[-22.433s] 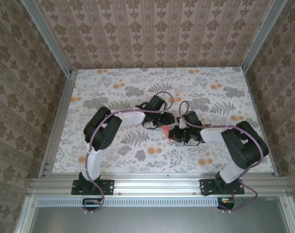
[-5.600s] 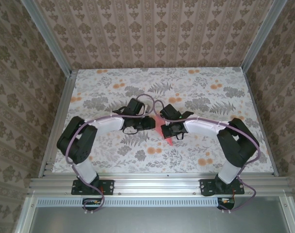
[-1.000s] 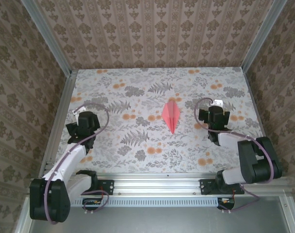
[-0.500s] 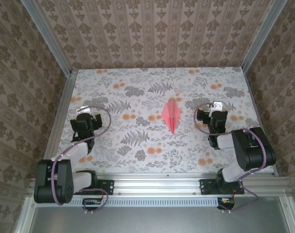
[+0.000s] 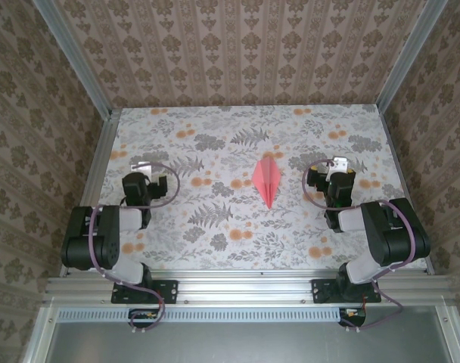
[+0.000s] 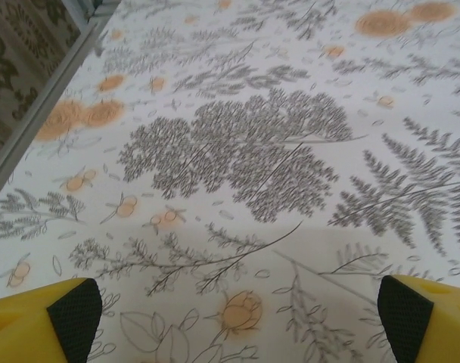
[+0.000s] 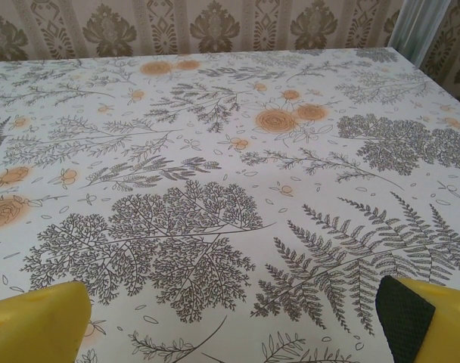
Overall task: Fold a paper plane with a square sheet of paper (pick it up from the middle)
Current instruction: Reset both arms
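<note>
Hanging wide open over the tabletop point(image 5: 215, 136), the left claw point(image 5: 145, 172) grips nothing. From its wrist camera the left claw point(image 6: 237, 310) has its yellow fingers far apart, black pads point(image 6: 75, 310) facing inward, with only printed ferns between them. The right claw point(image 5: 332, 172) matches it, spread fully and empty. Its wrist view shows the right claw point(image 7: 237, 310) above bare pattern.

Taking the tabletop as a clock face with 12 at the far wall, the left claw sits out toward 9 o'clock and the right toward 3 o'clock. Both are well apart from the paper. That spacing reads as deliberate: the arms are folded back toward their bases, clear of the work, so nothing can nudge or crease it.

At the centre, a little toward 12 o'clock, lies the plane point(image 5: 268, 180). It is a slim salmon-red dart resting flat, its long taper pointing to about 6 o'clock. It touches neither claw. Judging from its shape, the folding looks finished and the sheet has been set down for display.

Count: two claws, both empty; one plane; many orange printed flowers point(image 5: 186, 134), which are part of the tabletop pattern.
</note>
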Controlling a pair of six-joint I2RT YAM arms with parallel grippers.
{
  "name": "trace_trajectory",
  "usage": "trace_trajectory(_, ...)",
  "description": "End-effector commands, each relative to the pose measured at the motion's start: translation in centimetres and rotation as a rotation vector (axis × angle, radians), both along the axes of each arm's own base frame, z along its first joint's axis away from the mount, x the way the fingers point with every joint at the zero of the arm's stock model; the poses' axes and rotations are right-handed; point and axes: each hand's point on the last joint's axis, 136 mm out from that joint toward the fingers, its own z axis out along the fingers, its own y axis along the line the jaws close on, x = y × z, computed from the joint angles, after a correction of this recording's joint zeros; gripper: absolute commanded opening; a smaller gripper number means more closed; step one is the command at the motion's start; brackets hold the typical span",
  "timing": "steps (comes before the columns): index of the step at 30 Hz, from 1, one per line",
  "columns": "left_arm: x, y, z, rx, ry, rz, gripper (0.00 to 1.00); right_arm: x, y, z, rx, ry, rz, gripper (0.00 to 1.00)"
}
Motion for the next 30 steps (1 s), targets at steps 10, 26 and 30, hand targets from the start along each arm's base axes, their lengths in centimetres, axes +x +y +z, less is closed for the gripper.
trace_trajectory(10,1.0,1.0,2.7,0.009,-0.118,0.089,1.0,0.6,-0.3,1.2,0.004,-0.043,-0.017,1.0)
trace_trajectory(26,1.5,-0.8,2.5,-0.033,-0.089,-0.056,1.0,0.6,-0.3,1.2,0.004,-0.043,-0.016,1.0)
trace_trajectory(30,1.4,-0.9,2.4,-0.031,-0.087,-0.058,1.0,0.6,-0.3,1.2,0.003,-0.043,-0.016,1.0)
